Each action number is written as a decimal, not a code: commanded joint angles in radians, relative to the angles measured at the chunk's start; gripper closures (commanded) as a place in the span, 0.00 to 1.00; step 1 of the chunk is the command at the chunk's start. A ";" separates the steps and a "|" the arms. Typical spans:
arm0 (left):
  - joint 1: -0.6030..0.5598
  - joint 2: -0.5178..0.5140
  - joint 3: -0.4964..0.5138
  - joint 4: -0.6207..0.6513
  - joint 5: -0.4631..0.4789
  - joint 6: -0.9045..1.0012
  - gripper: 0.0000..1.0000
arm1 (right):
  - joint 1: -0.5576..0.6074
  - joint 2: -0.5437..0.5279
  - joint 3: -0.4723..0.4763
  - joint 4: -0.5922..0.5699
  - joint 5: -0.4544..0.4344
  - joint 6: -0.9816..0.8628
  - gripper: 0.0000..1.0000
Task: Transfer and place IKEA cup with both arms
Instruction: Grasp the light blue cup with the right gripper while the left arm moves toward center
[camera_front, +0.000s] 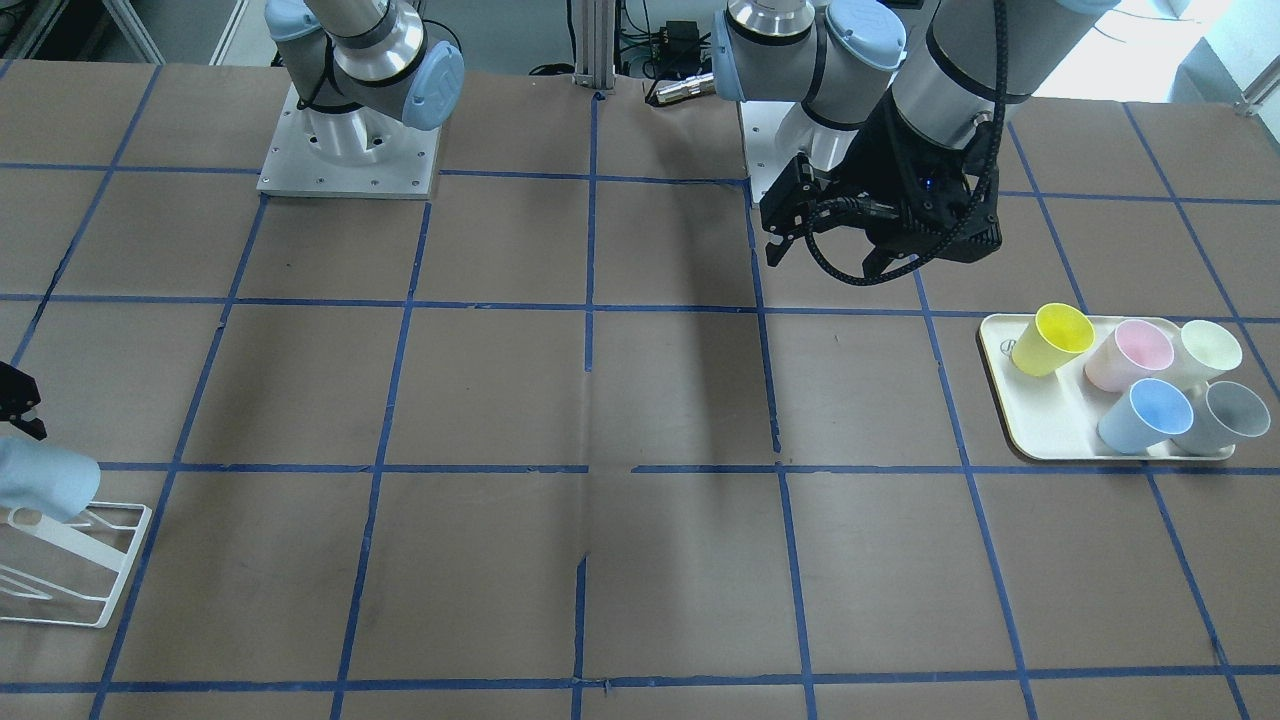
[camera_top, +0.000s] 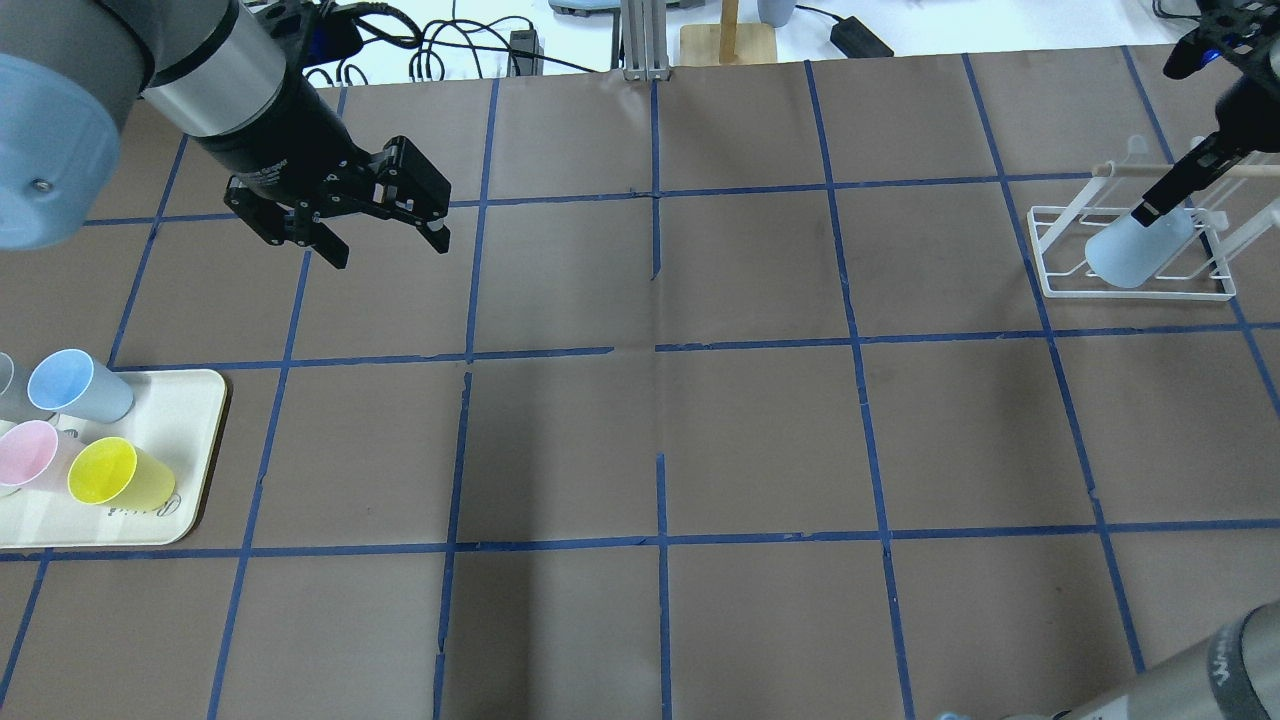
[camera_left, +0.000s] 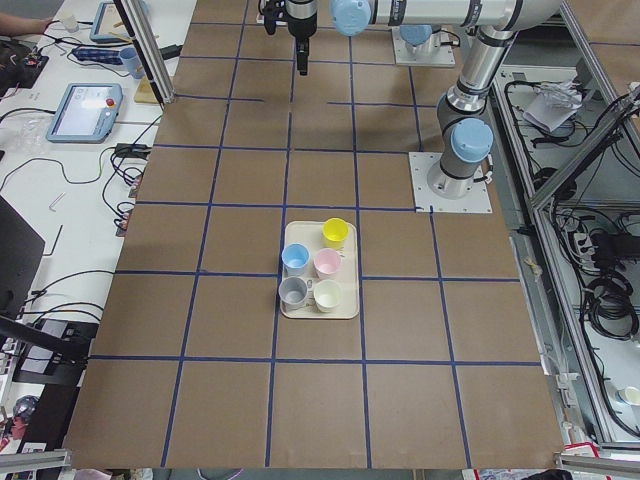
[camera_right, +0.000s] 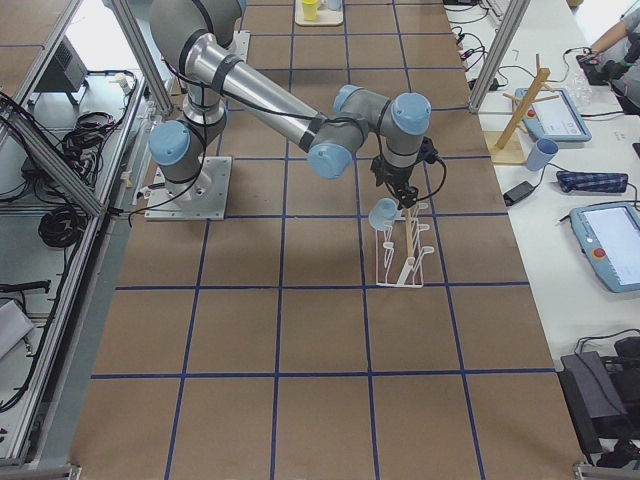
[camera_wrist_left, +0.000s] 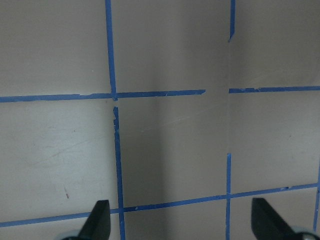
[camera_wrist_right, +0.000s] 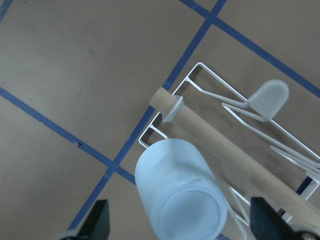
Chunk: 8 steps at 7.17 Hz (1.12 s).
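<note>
While the left arm (camera_top: 200, 70) hovers, jaws apart, the right arm's (camera_right: 265, 100) spread jaws hover above the IKEA cup (camera_wrist_right: 177, 192).

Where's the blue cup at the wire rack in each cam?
Front-facing: IKEA cup at left edge.
Overhead: cup upper right.
Exterior left: cannot make it out.
Exterior right: cup just above centre.
Left wrist: not in view.
Right wrist: cup bottom centre.
Shared landmark: white wire rack at the cup.
</note>
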 joint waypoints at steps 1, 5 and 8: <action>0.003 -0.018 -0.005 0.000 -0.003 0.002 0.00 | -0.002 0.019 0.017 -0.028 -0.004 -0.021 0.00; 0.002 -0.027 -0.017 0.005 -0.133 0.003 0.00 | -0.002 0.026 0.026 -0.025 -0.006 -0.023 0.00; 0.003 -0.038 -0.020 0.013 -0.139 -0.005 0.00 | -0.002 0.028 0.055 -0.040 -0.004 -0.023 0.00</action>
